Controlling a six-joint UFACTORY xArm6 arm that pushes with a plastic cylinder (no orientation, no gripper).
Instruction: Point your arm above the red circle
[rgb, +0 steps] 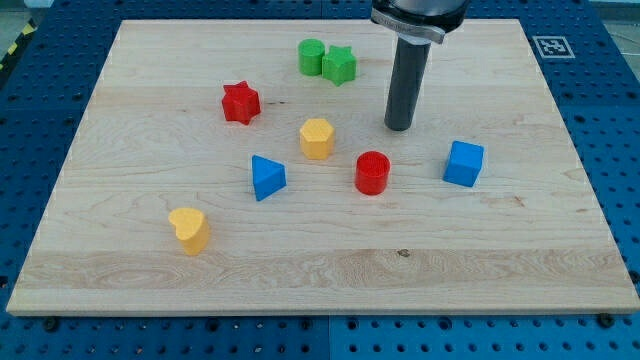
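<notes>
Red circle (372, 172) sits on the wooden board (300, 270), just below and slightly to the view's left of my tip (399, 127), the two apart with a strip of bare wood between them. Open board lies all around the circle, widest toward the view's bottom edge. The dark rod stands upright, dropping from the arm's mount at the view's top; its end carries nothing and touches no block. A blue cube (464, 163) lies to the right of the tip and lower, a yellow hexagon (316, 138) to its left. Farther left are a blue triangle (266, 177) and red star (240, 102); a green circle (311, 56) and green star (339, 65) sit up-left. A yellow heart (189, 229) lies far down-left.
</notes>
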